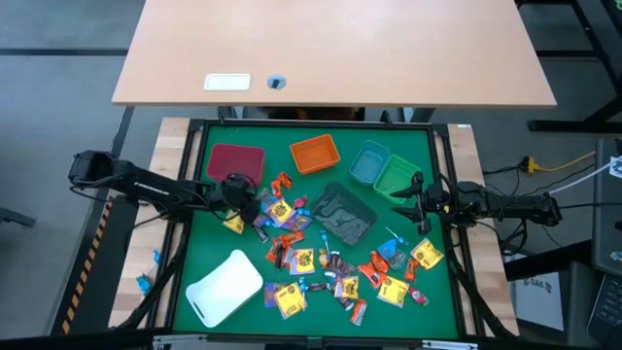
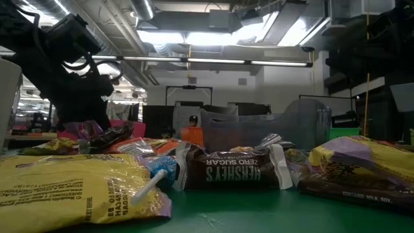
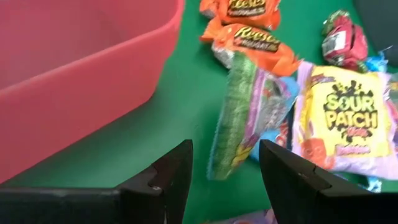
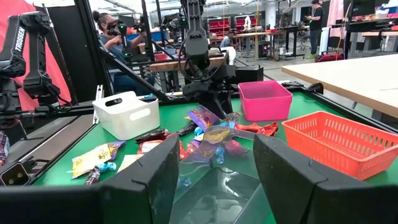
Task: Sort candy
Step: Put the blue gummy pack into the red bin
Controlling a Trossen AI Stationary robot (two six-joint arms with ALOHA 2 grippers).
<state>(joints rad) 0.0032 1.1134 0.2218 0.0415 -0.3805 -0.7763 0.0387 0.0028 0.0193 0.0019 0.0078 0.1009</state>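
Many small candy packets (image 1: 321, 258) lie scattered over the green mat. My left gripper (image 1: 243, 199) hovers at the pile's left end, beside the dark red bin (image 1: 236, 160). In the left wrist view it is open (image 3: 225, 155), and the near end of a green and purple packet (image 3: 239, 118) lies between its fingertips, untouched as far as I can see. A Sour Patch packet (image 3: 348, 118) and orange Reese's packets (image 3: 249, 40) lie beyond. My right gripper (image 1: 408, 197) is open (image 4: 217, 155) by the green bin (image 1: 397, 177), facing the clear bin (image 4: 211, 186).
Orange bin (image 1: 315, 153) and teal bin (image 1: 369, 160) stand along the far side, a dark clear bin (image 1: 342, 214) sits mid-mat, and a white tray (image 1: 225, 287) lies at the near left. A Hershey's packet (image 2: 233, 171) lies close to the low camera. People sit beyond the table (image 4: 112, 31).
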